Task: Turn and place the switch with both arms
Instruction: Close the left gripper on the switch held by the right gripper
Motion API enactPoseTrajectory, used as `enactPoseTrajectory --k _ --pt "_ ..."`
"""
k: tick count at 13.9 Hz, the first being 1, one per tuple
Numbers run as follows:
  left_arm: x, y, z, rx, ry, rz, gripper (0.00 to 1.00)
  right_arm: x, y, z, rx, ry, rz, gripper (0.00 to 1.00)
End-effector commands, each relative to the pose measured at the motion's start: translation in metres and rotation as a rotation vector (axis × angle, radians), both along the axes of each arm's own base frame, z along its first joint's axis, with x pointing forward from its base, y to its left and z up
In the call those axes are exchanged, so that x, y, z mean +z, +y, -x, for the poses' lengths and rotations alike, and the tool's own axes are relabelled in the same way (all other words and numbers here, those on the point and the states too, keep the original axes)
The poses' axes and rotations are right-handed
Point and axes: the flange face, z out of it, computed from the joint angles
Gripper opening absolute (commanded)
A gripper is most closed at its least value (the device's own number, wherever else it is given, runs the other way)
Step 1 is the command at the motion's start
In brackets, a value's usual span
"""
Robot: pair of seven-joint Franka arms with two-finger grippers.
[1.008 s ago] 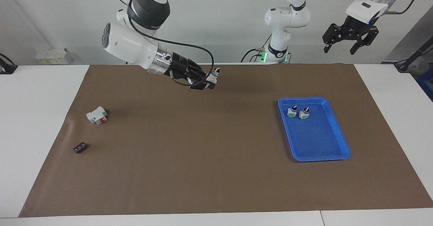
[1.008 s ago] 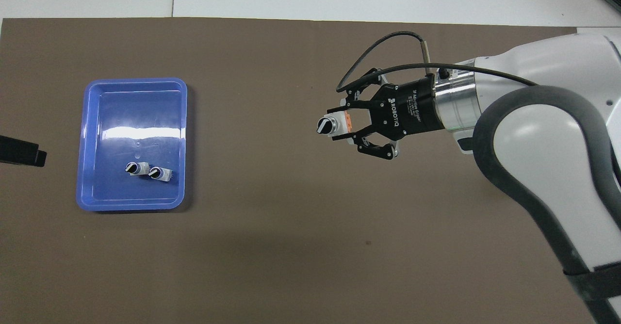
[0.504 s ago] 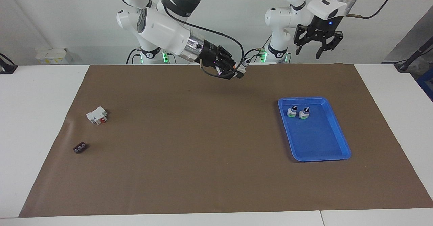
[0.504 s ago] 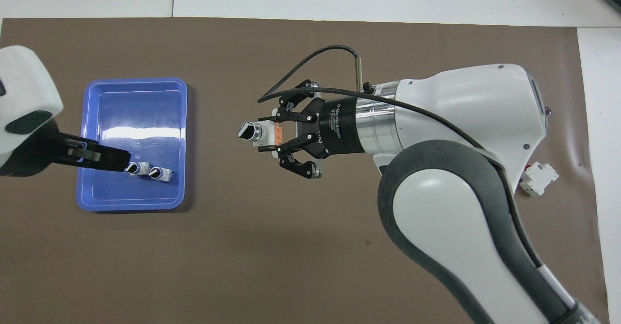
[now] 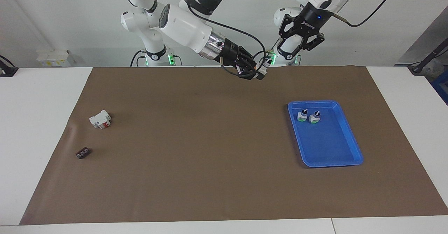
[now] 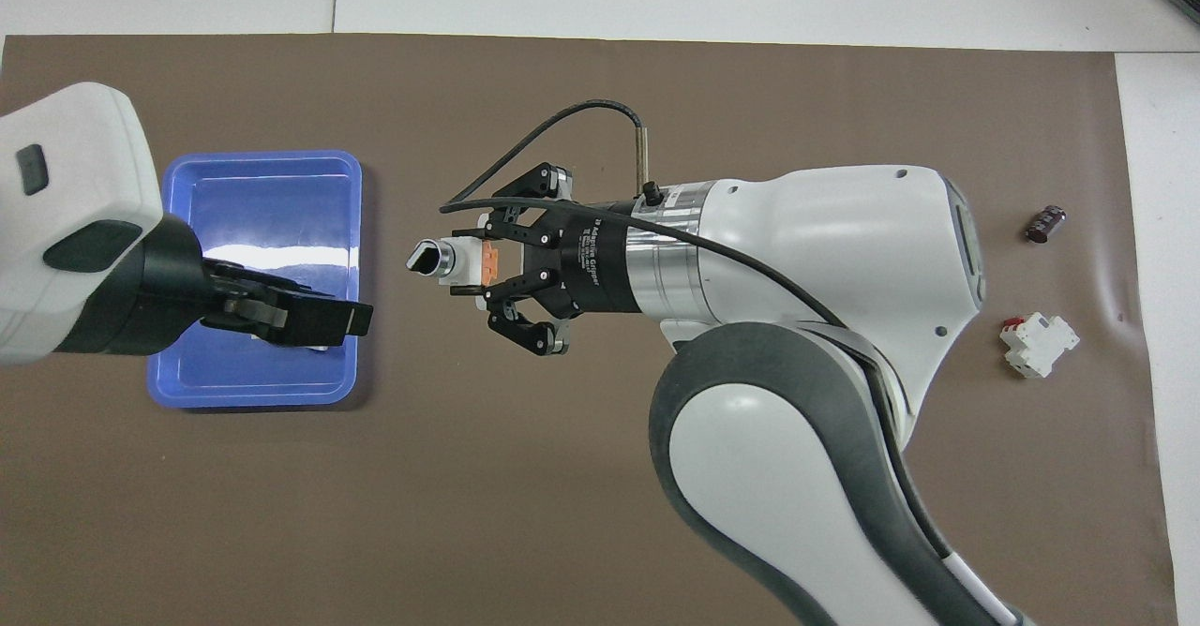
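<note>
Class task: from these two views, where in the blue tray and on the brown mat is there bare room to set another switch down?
The blue tray is bare except for its robot-side end, where two switches sit side by side. The brown mat is open between the tray and the white block with the black piece. Both grippers crowd the air above the robots' edge.

right gripper (image 5: pixel 261 73) gripping switch (image 5: pixel 263 68), raised

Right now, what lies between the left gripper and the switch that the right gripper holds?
Nothing. In the overhead view only brown mat shows in the gap between the left gripper and the switch, clamped in the right gripper.
</note>
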Motion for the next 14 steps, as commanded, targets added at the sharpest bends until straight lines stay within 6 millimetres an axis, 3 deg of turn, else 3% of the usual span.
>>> enactPoseTrajectory --k 1,7,14 --pt "0.003 -0.004 -0.001 -0.039 -0.078 0.074 0.55 0.003 0.0 -0.006 -0.035 -0.004 -0.016 0.0" --pt "0.002 -0.035 -0.004 -0.08 -0.182 0.125 0.44 0.005 0.014 0.001 -0.039 -0.019 -0.021 0.0" --pt "-0.006 -0.023 -0.009 -0.153 -0.206 0.109 0.42 0.005 0.015 0.002 -0.037 -0.02 -0.019 0.0"
